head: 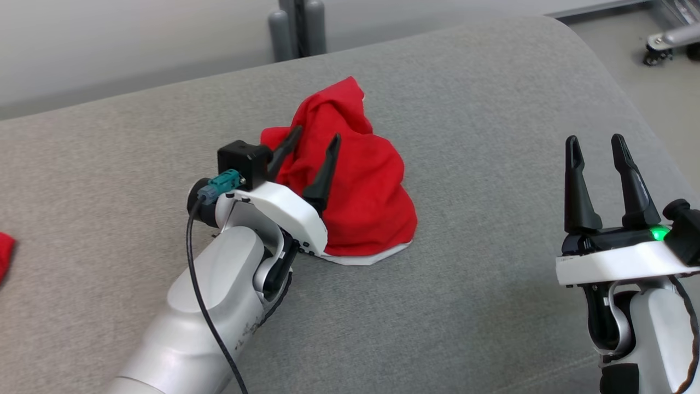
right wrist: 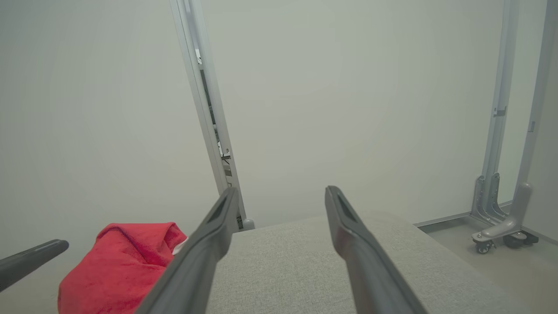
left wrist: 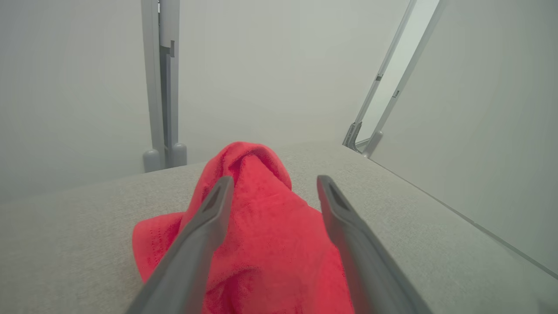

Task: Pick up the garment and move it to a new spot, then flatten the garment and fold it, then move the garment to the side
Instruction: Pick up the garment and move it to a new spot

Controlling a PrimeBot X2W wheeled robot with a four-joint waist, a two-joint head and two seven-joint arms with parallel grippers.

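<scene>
The garment is a red cloth with a white edge, heaped into a peaked mound on the grey cushioned surface. My left gripper is open, its two dark fingers spread over the near left side of the mound. In the left wrist view the garment rises between and beyond the parted fingers, and nothing is clamped. My right gripper stands open above the surface at the right, well apart from the cloth. In the right wrist view the garment lies at the lower left.
A small piece of red cloth shows at the left edge of the surface. Grey posts stand behind the far edge. A wheeled frame base sits on the floor to the right, past the surface's rounded edge.
</scene>
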